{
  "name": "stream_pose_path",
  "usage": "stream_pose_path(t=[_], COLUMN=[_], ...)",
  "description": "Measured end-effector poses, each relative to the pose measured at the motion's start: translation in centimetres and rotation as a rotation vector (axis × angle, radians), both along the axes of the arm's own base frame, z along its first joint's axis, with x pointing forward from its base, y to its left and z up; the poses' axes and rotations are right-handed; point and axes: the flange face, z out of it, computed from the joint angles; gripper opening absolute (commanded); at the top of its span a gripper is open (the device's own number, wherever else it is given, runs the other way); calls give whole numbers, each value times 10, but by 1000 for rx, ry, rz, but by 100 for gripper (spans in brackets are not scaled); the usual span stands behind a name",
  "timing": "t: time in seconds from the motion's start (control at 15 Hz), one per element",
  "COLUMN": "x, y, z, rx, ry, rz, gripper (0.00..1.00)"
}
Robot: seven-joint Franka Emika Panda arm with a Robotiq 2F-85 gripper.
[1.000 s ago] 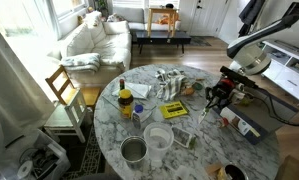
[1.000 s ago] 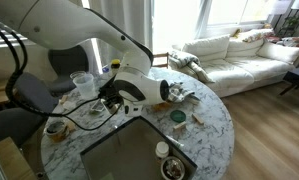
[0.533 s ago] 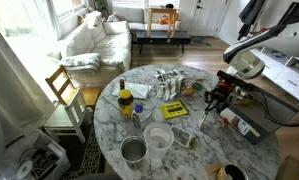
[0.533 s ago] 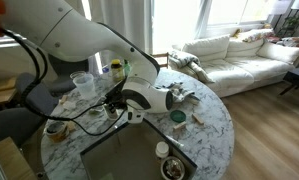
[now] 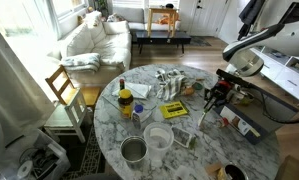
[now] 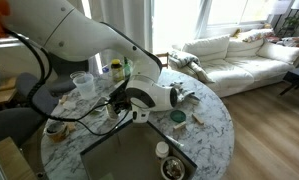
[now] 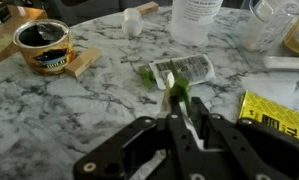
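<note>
Near the edge of the marble tabletop (image 5: 204, 155) the tool (image 7: 175, 122) hangs close to a green-and-white packet (image 7: 184, 66). It is narrow, its fingers pinching a thin white stick (image 7: 170, 82) above the marble. The stick looks mid-carry; setting it down calls for bare marble beside the packet.

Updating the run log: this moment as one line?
tool: shut on white stick | stick: by green-white packet | surface: marble table
</note>
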Motion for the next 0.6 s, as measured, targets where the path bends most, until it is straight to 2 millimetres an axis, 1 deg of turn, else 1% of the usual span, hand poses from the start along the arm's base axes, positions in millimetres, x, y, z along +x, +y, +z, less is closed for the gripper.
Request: stream_pose_path(t=[0.07, 0.13, 0.2, 0.27, 0.33, 0.4, 0.6], x=[0, 0, 0, 0, 0, 0, 2], y=[-2, -3, -4, -5, -5, -5, -7], z=[-1, -1, -2, -3, -4, -4, -4], rx=[-9, -19, -26, -32, -35, -42, -67], ry=[-1, -1, 1, 3, 5, 6, 4], rz=[-1, -1, 2, 6, 10, 13, 25], gripper=[6, 4, 31, 29, 31, 36, 61])
